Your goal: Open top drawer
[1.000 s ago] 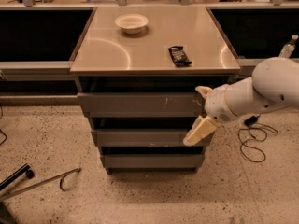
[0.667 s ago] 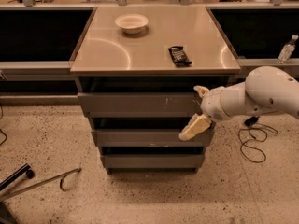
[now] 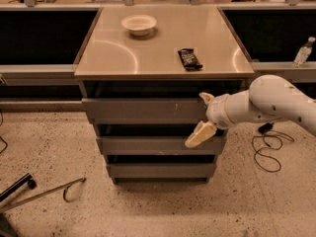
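Top drawer (image 3: 143,111) is being kept shut, as far as can be judged, directly beneath the surface (image 3: 163,43). The gripper (image 3: 203,116) is being held at the right end of the drawer's front, spread wide from above the front to below it, with nothing grasped. For a clean pull, the front should be pinched squarely and drawn straight outward, never sideways. Its long axis is being presented left to right, the front facing the camera.
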### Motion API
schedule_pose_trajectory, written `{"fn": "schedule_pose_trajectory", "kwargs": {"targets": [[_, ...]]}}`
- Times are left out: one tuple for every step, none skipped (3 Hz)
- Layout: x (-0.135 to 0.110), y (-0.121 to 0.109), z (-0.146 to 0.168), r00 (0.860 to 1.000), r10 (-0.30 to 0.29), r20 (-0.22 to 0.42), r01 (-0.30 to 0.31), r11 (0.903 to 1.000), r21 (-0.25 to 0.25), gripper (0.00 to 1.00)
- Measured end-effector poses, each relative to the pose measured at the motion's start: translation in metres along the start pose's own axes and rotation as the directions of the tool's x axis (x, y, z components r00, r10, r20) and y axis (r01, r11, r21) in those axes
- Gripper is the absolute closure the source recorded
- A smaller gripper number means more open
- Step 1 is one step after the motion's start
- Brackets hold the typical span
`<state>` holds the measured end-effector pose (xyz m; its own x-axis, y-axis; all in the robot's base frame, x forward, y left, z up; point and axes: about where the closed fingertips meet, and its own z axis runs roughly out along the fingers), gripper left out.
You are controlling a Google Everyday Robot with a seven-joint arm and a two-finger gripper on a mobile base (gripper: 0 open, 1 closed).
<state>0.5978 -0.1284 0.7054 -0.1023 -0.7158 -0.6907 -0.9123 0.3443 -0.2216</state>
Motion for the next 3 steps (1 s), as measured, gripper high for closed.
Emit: {"fn": "schedule_pose_trajectory", "kwargs": {"targets": [[0.004, -0.011, 0.01, 1.0, -0.002, 0.01, 0.002, 0.9999, 0.015, 0.0], [0.009, -0.019, 0.018, 1.0, 0.001, 0.017, -0.001, 0.9997, 0.023, 0.0], [0.013, -0.029, 0.026, 0.999, 0.027, 0.036, -0.028, 0.9993, 0.027, 0.0]]}}
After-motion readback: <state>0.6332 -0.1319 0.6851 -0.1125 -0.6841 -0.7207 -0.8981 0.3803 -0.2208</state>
